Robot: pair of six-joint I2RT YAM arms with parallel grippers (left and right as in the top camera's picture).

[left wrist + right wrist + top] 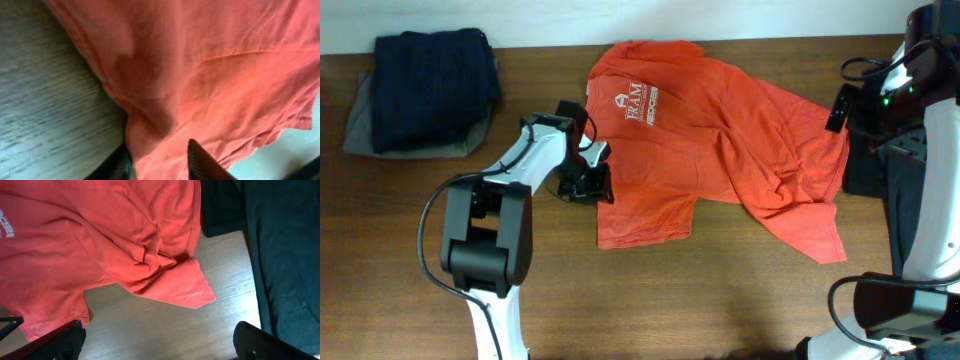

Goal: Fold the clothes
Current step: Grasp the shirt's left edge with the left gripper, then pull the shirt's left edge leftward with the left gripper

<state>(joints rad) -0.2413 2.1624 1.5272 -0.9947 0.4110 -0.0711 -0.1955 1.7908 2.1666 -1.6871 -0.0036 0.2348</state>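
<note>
The left gripper (159, 149) has its dark fingers (202, 162) narrowly apart, with a bunched fold of the shirt (720, 130) between them, not yet pinched. Creases in the cloth run down into that gap. From overhead the gripper is on the shirt's left edge, about halfway down, where cloth meets bare table (720, 290). The left arm (515, 165) reaches in from the lower left.

The right gripper (160, 347) is spread wide and has hold of nothing. One finger (65, 337) shows at the lower left of its wrist view and the other at the lower right. Bare wood and the edge of the shirt lie below them. A sleeve (185, 287) ends in a hemmed corner that lies flat on the wood, just below a knot of wrinkles.

The shirt lies mostly spread on the middle of the table, toward the far edge. White lettering (640, 103) faces up near its upper left. Its left half lies fairly flat. Its right half is rumpled, with folds running diagonally toward the lower right corner.

A pile of dark folded clothes (430, 85) sits at the far left on a grey cloth (360, 125), well apart from the shirt. A dark cloth (285, 255) lies at the right edge, just beside the shirt's right side, by the right arm (920, 150).
</note>
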